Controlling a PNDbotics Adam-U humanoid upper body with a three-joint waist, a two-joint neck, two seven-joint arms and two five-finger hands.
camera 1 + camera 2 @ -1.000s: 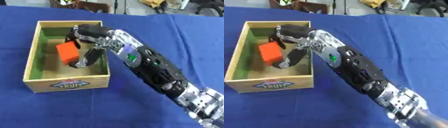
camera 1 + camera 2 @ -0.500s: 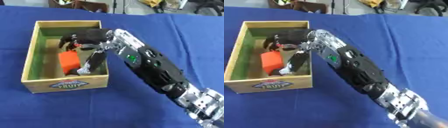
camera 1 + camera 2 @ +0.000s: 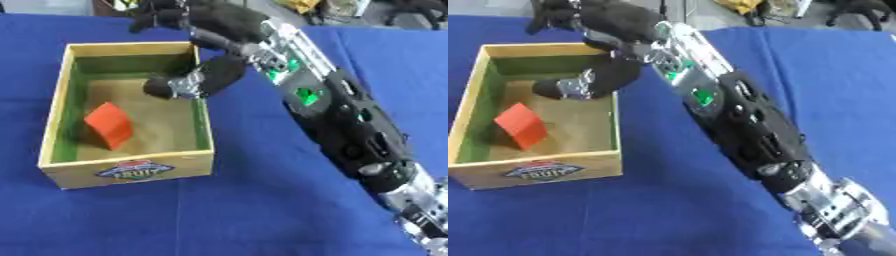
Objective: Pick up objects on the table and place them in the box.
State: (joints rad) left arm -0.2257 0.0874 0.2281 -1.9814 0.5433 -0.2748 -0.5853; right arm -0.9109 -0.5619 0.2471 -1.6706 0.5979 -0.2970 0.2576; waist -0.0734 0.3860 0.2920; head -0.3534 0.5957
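Block: red block (image 3: 108, 125), cube-shaped with flat faces, lying on the floor of the box in its left half, toward the near end; nothing touches it.
Box: wooden box (image 3: 127, 171) with green inner walls and a tan floor, at the left of the frame on the blue cloth; a printed fruit label shows on its near outer wall.
Right hand: right hand (image 3: 206, 25) at the top of the frame, above the far right corner of the box; it is black, and holds nothing.
Fingers: fingers (image 3: 153, 17) curled over toward the upper left, past the far wall of the box; they are apart from the block.
Thumb: the thumb (image 3: 188, 85) hangs down over the right wall of the box, its tip inside, above the floor at the far right; well apart from the block.
Right arm: right arm (image 3: 350, 130) runs from the lower right corner of the frame up to the hand, black with silver joints and green marks on its casing.
Table: table (image 3: 262, 210) covered with blue cloth across the whole frame; the cloth around the box is bare of loose things.
Left hand: not seen in either view.
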